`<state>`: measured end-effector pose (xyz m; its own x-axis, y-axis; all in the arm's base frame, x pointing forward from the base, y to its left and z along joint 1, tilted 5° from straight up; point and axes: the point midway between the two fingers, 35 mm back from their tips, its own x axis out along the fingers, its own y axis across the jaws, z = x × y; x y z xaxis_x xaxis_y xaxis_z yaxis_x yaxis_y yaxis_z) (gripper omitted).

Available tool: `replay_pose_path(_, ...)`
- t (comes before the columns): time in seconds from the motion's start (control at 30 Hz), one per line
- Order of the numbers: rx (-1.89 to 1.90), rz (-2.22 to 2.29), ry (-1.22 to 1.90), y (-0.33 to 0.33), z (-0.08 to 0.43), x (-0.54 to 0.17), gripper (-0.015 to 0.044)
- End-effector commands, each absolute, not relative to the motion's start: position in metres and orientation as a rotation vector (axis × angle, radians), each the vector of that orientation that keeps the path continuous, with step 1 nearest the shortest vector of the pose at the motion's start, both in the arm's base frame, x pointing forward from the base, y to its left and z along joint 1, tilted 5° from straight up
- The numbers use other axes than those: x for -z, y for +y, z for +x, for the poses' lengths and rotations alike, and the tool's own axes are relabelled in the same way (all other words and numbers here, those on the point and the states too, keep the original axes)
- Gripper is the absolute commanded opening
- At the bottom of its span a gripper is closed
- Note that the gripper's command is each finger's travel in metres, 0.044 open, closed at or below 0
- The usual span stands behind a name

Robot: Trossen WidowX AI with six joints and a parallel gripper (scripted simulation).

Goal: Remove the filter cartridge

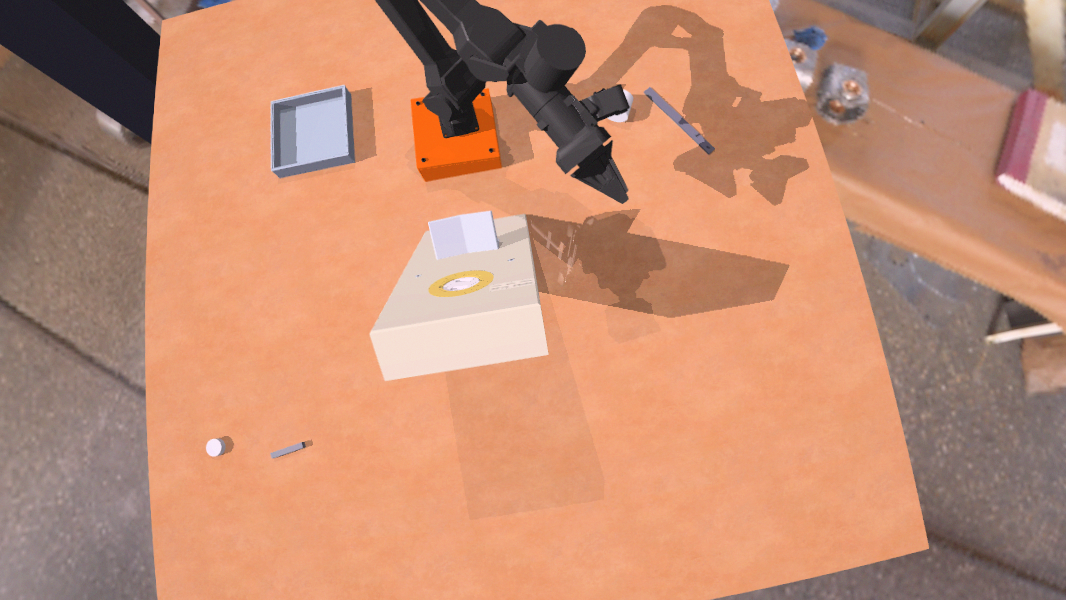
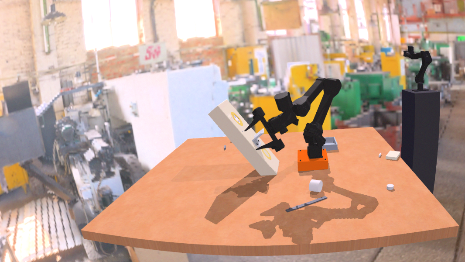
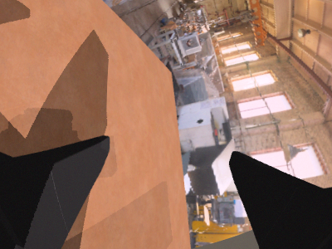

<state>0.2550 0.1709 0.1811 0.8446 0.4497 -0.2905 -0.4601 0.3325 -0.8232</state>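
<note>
The beige service panel (image 1: pixel 456 344) (image 2: pixel 239 141) stands tilted in front of the arm. Its upper yellow ring (image 1: pixel 438 289) (image 2: pixel 233 115) surrounds a round white face (image 1: pixel 461 283) (image 2: pixel 237 119) with small dark marks, apparently the cartridge, flush; its slots are too small to make out. A second yellow ring (image 2: pixel 269 157) is lower down in the exterior view. The grey-blue tray (image 1: pixel 349 141) (image 2: pixel 331 147) is on the table beyond the base. My gripper (image 2: pixel 251 140) (image 3: pixel 172 151) is open and empty, off the panel's right side in the top view. The wrist view shows no cartridge.
A pale plate (image 1: pixel 463 235) (image 2: pixel 258 135) juts from the panel between the rings. A white cylinder (image 1: pixel 622 109) (image 2: pixel 315 185) and a dark bar (image 1: pixel 678 120) (image 2: pixel 306 204) lie near the orange base (image 1: pixel 456 162) (image 2: pixel 312 164). A beige block (image 2: pixel 393 155) lies near the table edge.
</note>
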Motion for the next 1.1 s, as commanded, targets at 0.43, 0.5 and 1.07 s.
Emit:
replay_pose_path(0.43, -0.147, 0.187, 0.478, 0.068, 0.297, -0.208, 0.0088)
replay_pose_path(0.5, -0.053, 0.401, 0.509, 0.051, 0.298, -0.214, 0.0088)
replay_pose_path(1.07, 0.522, 1.609, 0.437, -0.037, 0.28, -0.244, 0.0088)
